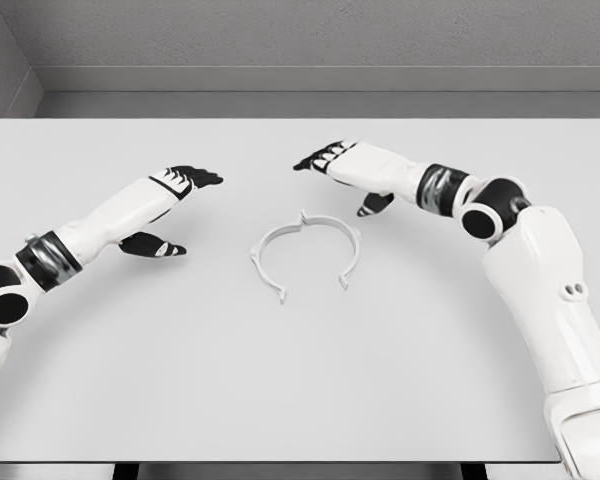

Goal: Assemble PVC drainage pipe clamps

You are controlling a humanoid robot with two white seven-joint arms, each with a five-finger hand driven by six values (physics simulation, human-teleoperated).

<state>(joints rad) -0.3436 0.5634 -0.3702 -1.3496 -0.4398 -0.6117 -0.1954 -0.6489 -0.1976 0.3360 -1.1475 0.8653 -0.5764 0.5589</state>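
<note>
White table (280, 400) — pipe clamp (305, 255) between two open, empty hands

the left arm enters at the lower left edge of the frame and reaches up and rightward, a dark band at its wrist, ending in the left hand (170, 205) left of centre with its black-tipped fingers stretched out flat and the thumb hanging apart below, holding nothing. the right arm comes in from the lower right corner, rises along the right edge, bends at a dark elbow joint in the upper right, and runs leftward. the right hand (345, 168) sits just above the frame's centre, fingers extended toward the left, thumb dropped beneath, empty.
</note>
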